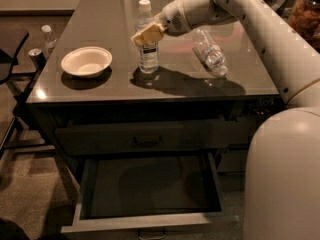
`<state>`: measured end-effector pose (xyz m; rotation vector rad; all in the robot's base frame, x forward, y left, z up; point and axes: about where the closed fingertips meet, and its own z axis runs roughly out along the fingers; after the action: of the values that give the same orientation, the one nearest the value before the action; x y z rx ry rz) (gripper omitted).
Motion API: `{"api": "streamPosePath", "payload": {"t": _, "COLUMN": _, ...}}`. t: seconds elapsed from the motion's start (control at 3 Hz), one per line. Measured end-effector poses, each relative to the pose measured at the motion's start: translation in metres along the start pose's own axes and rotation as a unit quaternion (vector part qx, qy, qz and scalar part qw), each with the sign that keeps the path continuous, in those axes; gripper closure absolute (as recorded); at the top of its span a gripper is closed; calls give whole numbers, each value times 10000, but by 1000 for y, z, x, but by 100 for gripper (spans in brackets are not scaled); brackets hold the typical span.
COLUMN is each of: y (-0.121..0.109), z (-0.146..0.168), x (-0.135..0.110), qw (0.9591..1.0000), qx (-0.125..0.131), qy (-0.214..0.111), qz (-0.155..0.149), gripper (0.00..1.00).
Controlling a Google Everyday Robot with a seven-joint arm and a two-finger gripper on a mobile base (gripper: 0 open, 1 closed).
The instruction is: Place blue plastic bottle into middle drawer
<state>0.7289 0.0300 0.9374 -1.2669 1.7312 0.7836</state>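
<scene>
The blue plastic bottle (pixel 148 56), clear with a white cap and white label, stands upright on the dark tabletop (pixel 100 14) near its middle. My gripper (pixel 147 34) reaches in from the right and is shut on the bottle's shoulder, just below the cap, with a tan finger (pixel 150 33) across its front. The bottle's base still rests on the table. The middle drawer (pixel 82 199) is pulled open below the table front. Its dark flat inside holds nothing, and a small bar handle (pixel 151 232) sits on its front.
A smaller ribbed clear bottle (pixel 210 52) lies on its side to the right of the gripper. A white bowl (pixel 86 61) sits at the table's left. A closed drawer with a black handle (pixel 147 141) is above the open one. A bottle (pixel 48 38) and a can (pixel 35 57) stand left of the table.
</scene>
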Motion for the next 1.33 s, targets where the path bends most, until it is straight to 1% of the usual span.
{"api": "streamPosePath", "payload": {"t": 0.33, "y": 9, "z": -7, "x": -5, "qw": 9999, "qx": 59, "qy": -40, "qz": -97, "gripper": 100}}
{"api": "streamPosePath", "payload": {"t": 0.67, "y": 27, "z": -28, "x": -12, "qw": 9996, "qx": 215, "qy": -116, "qz": -164, "gripper": 100}}
{"api": "streamPosePath", "payload": {"t": 1.0, "y": 62, "z": -63, "x": -3, "qw": 9993, "qx": 333, "qy": -181, "qz": -56, "gripper": 100}}
{"api": "streamPosePath", "payload": {"t": 1.33, "y": 62, "z": -63, "x": -2, "qw": 9993, "qx": 335, "qy": -181, "qz": -51, "gripper": 100}}
